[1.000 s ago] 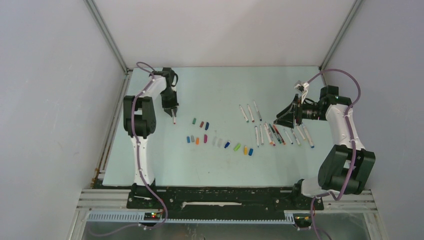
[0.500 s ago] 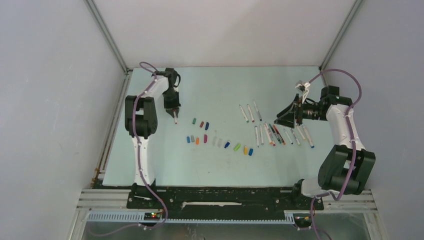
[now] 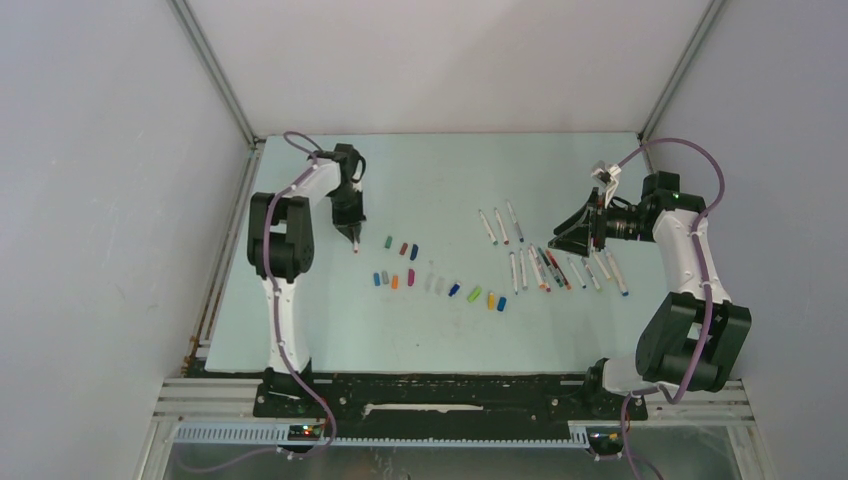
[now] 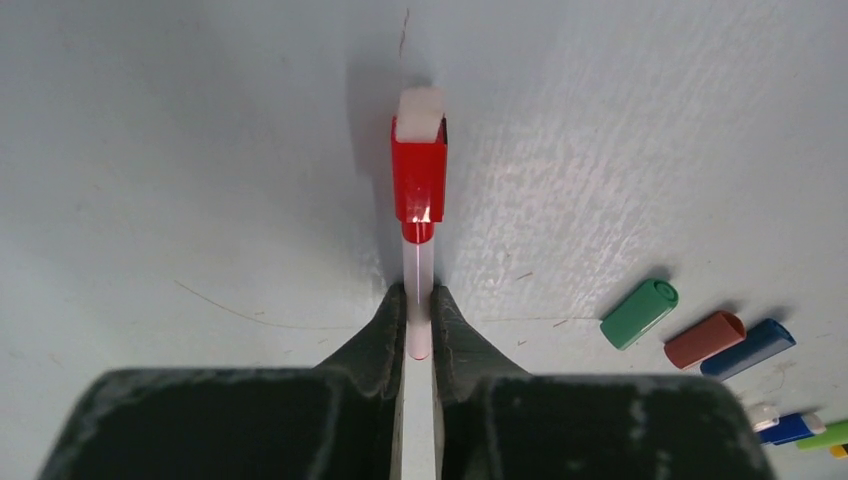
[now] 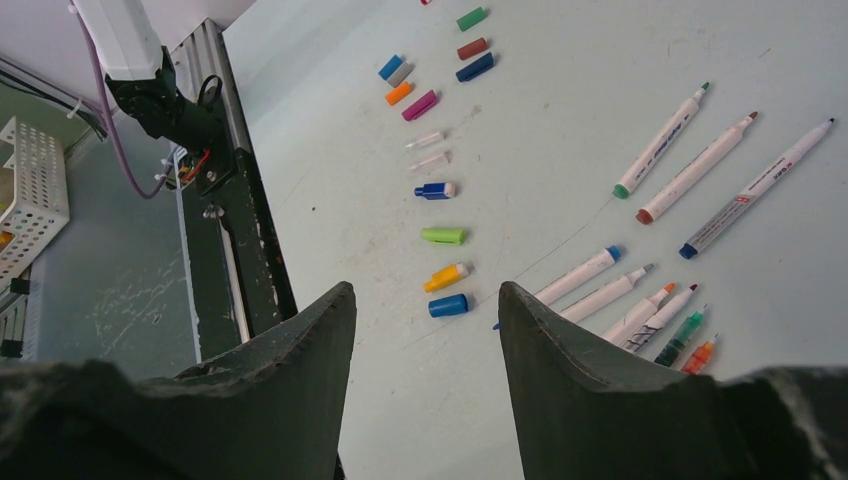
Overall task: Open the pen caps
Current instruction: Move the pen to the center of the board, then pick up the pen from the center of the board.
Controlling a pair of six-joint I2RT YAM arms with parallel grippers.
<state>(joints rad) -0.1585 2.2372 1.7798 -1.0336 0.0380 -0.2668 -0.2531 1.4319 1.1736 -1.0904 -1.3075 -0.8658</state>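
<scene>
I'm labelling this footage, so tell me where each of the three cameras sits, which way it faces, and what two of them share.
Top external: fixed high behind the arm bases, looking down on the table, both arms in view.
Left wrist: on the left arm, looking down past its left end effector, closed on a red-capped pen.
Right wrist: on the right arm, looking across the table between the fingers of its open right end effector toward the left arm's base.
Shared: the green cap shows in all three.
</scene>
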